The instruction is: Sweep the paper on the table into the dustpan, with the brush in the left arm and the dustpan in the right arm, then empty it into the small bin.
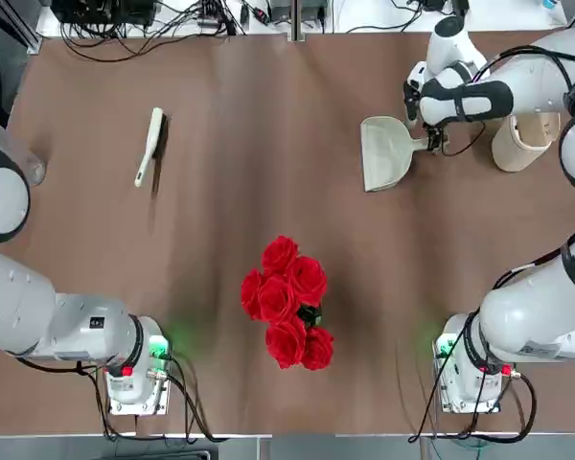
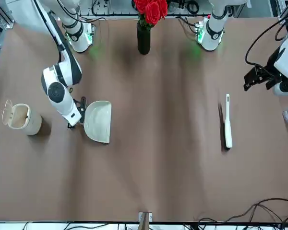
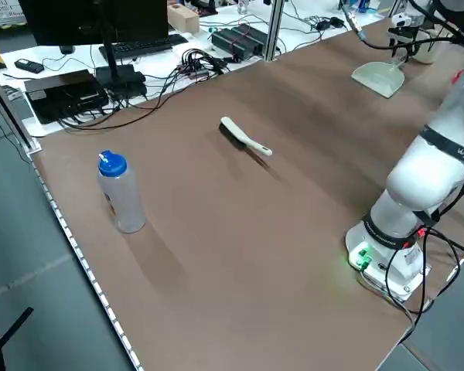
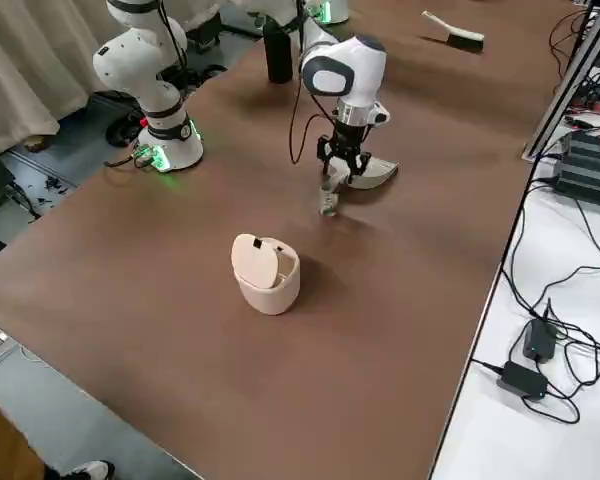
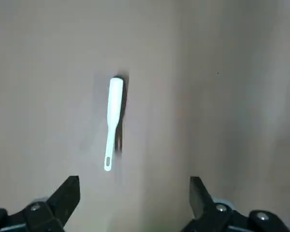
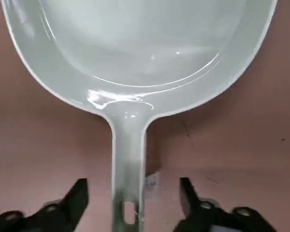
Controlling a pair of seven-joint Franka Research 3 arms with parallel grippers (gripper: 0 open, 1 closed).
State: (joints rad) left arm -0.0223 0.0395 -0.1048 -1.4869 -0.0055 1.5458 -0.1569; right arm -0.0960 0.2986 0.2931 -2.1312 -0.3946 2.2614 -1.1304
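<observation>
Dustpan [image 1: 387, 151] handle lies between my right end effector's [image 6: 131, 195] spread, untouching fingers at upper right; my left end effector [image 5: 134, 193] hangs open.

My right arm [image 1: 479, 91] is covering part of the small bin [image 1: 519, 142] overhead; the dustpan's [image 6: 135, 58] mouth is running off my wrist picture.

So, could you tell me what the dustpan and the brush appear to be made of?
The dustpan looks like moulded plastic, pale grey-beige and glossy: light glints off its smooth scoop. The brush seems to have a smooth white handle, probably plastic, with dark bristles along one side; what the bristles are made of cannot be told.
</observation>
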